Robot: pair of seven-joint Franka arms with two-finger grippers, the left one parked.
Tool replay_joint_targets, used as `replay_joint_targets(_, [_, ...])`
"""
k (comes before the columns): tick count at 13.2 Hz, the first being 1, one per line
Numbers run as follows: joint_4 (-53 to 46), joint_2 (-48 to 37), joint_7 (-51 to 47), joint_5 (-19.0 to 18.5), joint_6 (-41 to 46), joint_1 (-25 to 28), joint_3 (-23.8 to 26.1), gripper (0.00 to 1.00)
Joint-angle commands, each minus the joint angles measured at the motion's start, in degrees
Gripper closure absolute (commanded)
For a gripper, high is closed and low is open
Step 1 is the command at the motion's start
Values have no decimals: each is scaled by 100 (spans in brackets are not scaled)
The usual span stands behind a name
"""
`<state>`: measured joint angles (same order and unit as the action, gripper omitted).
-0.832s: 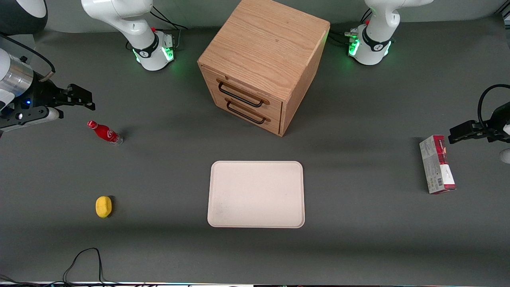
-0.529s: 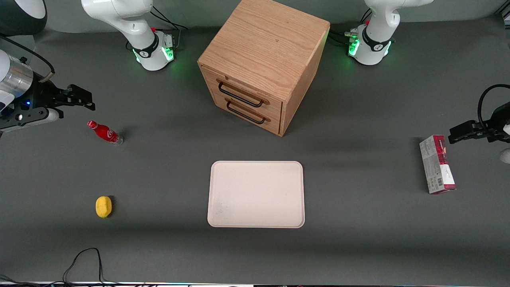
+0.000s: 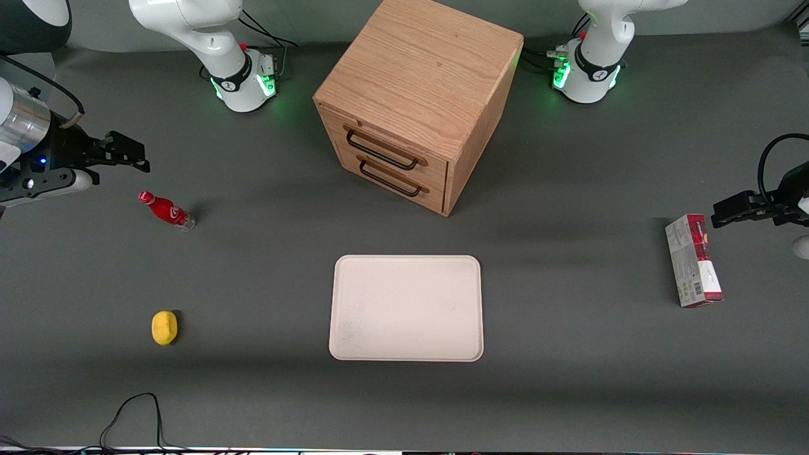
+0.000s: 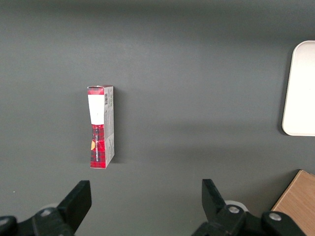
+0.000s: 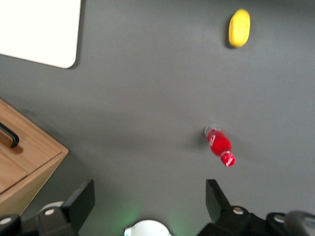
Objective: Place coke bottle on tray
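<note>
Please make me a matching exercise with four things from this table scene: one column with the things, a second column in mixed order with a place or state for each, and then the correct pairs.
Things:
1. coke bottle
2. tray
3. gripper
4. lemon

Places or states:
A. nothing on it, in front of the wooden drawer cabinet
B. open, in the air, holding nothing, farther from the front camera than the bottle
C. on the table, nearer to the front camera than the bottle
D. on the table toward the working arm's end, not yet gripped

Pairs: 1-D, 2-A, 3-B, 4-C
</note>
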<state>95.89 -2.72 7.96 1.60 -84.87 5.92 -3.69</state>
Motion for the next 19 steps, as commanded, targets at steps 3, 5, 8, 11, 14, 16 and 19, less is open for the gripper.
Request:
replay_joint_targets(3, [139,-517,913,-483,533,32,-832,0])
replay_joint_targets(5, [219,-808,1294,-546,560,41,-1299,0])
replay_joint_targets(8, [263,-984,1348,-731,639,49,-1327,0])
replay_joint_targets(11, [621,-1212,1339,-783,543,58,-1319,0])
replay_joint_targets(14, [1359,-1432,1287,-889,-35,67,-1310,0])
replay_joint_targets(16, [1921,-1520,1278,-898,-536,58,-1310,0])
replay_joint_targets(19, [3098,-1740,1243,-898,-1721,32,-1327,0])
